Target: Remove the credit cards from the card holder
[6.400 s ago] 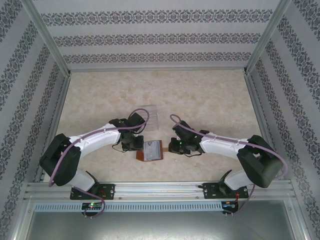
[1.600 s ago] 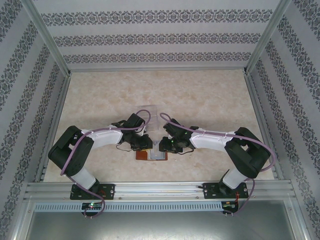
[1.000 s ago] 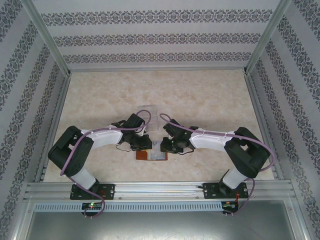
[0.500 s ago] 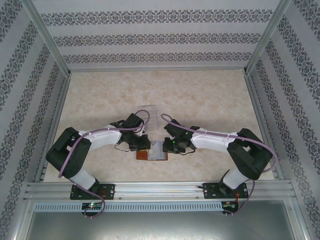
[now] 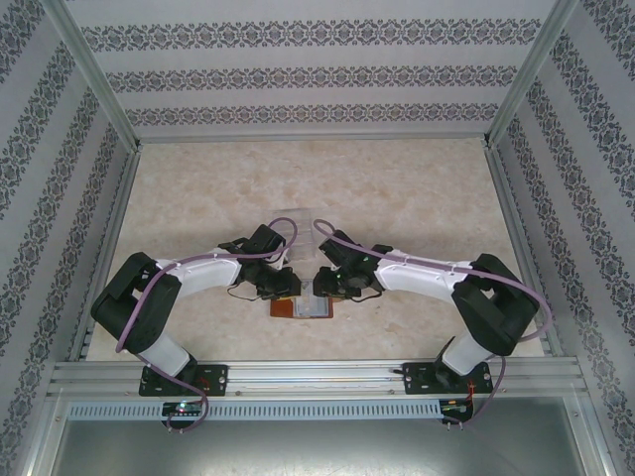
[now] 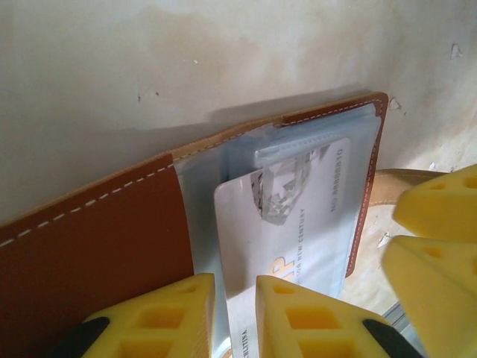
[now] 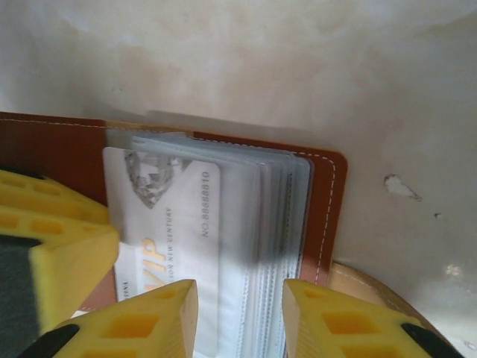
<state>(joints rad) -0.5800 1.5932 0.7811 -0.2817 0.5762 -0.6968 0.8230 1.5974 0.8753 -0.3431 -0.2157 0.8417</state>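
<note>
The card holder (image 5: 286,308) is lying open by the middle of the counter's (image 5: 397,188) near edge, its long axis running left to right and its pockets facing up. The left fingers (image 6: 160,321) are standing slightly apart, straddling the pale card's (image 6: 291,224) edge. The right fingers (image 7: 149,321) are standing wider apart, with the clear sleeves (image 7: 276,224) between them.
</note>
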